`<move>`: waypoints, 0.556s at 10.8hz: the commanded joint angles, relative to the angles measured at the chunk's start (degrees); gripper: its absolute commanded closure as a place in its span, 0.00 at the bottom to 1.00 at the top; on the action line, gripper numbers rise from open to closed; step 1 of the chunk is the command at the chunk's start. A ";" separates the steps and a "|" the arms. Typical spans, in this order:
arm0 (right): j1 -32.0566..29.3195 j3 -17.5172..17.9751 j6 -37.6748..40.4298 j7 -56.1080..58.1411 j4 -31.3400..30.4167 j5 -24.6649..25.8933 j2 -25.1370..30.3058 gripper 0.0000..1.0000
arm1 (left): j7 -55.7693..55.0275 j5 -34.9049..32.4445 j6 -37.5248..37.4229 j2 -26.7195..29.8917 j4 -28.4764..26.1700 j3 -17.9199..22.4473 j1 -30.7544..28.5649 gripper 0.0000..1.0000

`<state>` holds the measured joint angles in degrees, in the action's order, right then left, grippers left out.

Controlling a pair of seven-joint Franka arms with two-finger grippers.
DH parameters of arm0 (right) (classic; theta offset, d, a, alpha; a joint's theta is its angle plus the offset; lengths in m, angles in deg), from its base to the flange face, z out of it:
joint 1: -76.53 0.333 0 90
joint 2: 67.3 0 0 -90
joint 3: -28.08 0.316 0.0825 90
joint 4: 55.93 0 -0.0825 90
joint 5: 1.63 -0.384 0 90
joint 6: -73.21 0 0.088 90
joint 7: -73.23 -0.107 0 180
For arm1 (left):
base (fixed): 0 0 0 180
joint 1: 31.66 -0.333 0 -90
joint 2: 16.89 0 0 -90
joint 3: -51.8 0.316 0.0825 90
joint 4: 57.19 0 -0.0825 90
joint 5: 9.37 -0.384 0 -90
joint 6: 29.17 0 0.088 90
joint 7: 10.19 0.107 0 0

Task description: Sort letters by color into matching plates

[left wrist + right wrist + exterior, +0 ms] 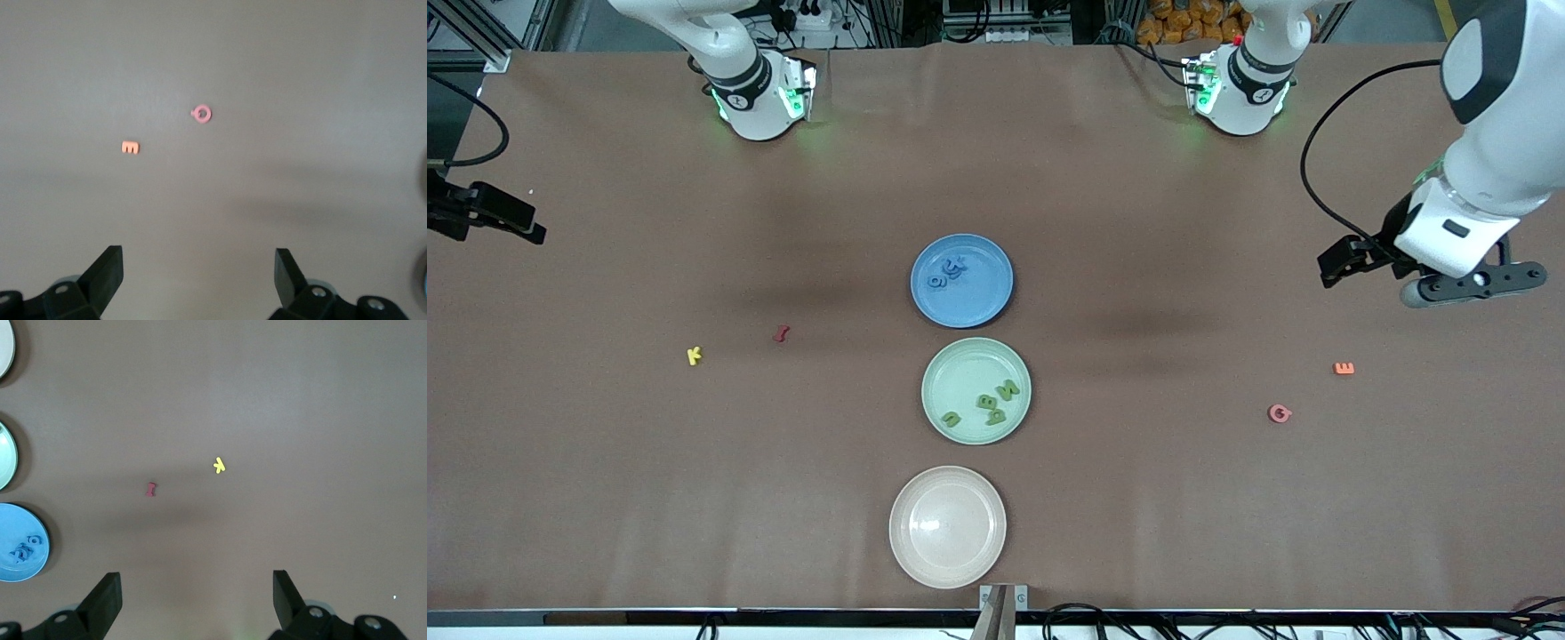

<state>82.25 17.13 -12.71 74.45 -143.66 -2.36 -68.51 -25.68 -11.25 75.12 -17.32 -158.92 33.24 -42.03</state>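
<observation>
Both arms wait raised, the left gripper (199,280) and right gripper (197,603) with jaws spread wide, holding nothing.

- Both arms have glossy white rounded shells with black rings at the joints.
- Each base glows green and bears a small round dark mark.
- The left arm (1494,116) carries a grey-black oval panel on its upper link and a black cable looping down beside it.
- The left gripper (199,280) has matte black, wedge-shaped fingers (107,267) with silver screws.
- The right gripper (197,603) looks the same.
</observation>
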 commanded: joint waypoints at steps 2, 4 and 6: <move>0.69 -0.56 0.14 -0.08 -0.16 -0.06 0.42 0.00 | 1.08 1.88 -2.85 -7.30 12.42 0.62 -2.71 0.00; 0.70 -0.56 0.05 -0.08 -0.16 -0.06 0.42 0.00 | 2.65 0.92 -4.00 -7.23 12.62 0.80 -3.07 0.00; 0.70 -0.56 -0.03 -0.08 -0.16 -0.06 0.42 0.00 | 9.32 0.30 -7.59 -7.05 13.57 1.50 -3.33 0.00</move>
<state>82.33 17.10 -12.71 74.45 -143.66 -2.36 -68.51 -22.18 -11.22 72.13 -24.20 -148.00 34.38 -45.11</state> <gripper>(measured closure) 0.000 0.000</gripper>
